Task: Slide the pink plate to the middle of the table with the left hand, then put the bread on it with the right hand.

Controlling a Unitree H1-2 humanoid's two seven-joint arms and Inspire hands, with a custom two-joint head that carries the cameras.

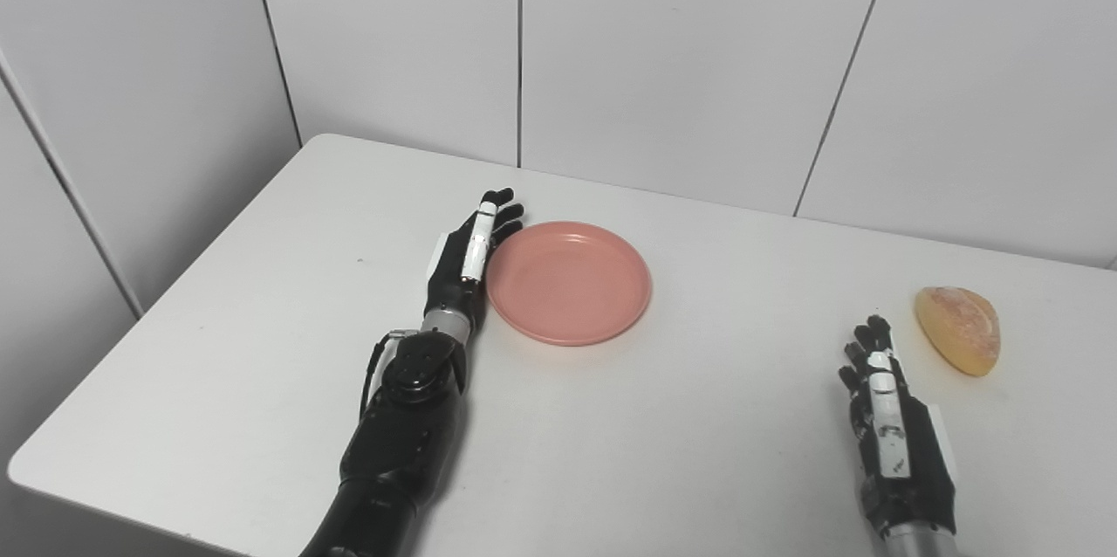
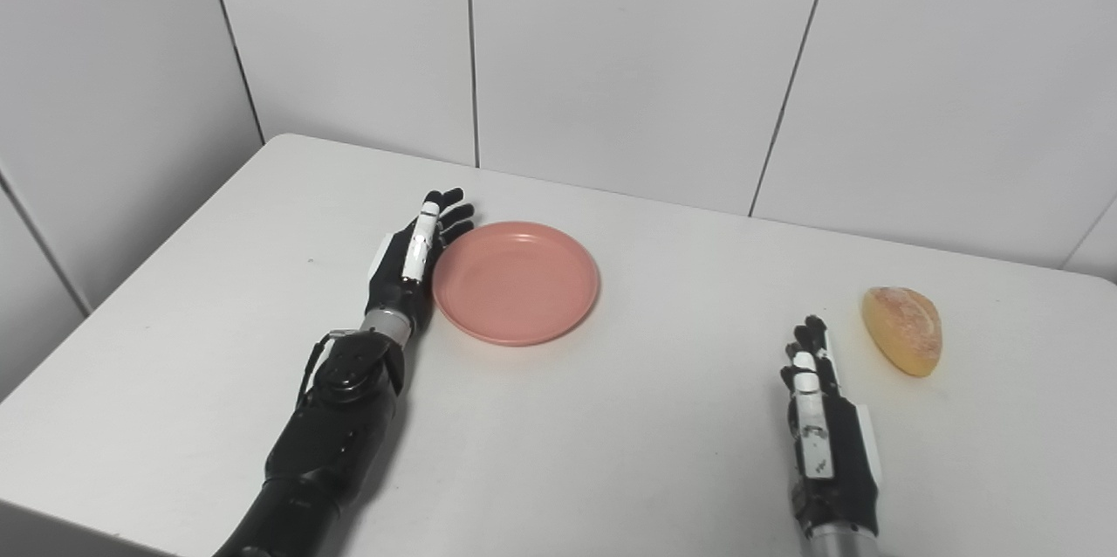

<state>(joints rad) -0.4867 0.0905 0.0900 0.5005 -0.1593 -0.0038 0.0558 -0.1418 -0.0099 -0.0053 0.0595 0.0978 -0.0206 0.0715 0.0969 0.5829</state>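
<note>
The left hand point(image 1: 467, 253) rested edge-on and open against the left rim of the plate point(image 1: 569, 281), near frame center. The right hand point(image 1: 890, 417) – fingers extended, holding nothing – rested at lower right, just below-left of the bread point(image 1: 958, 328) on the table point(image 1: 262, 347).

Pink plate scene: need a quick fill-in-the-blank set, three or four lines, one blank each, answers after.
1. The left hand rests edge-on against the ____ side of the pink plate.
2. The pink plate holds ____.
3. The bread lies on the table, just beyond the ____ hand.
4. The right hand is open and holds ____.

Missing words: left; nothing; right; nothing
</note>
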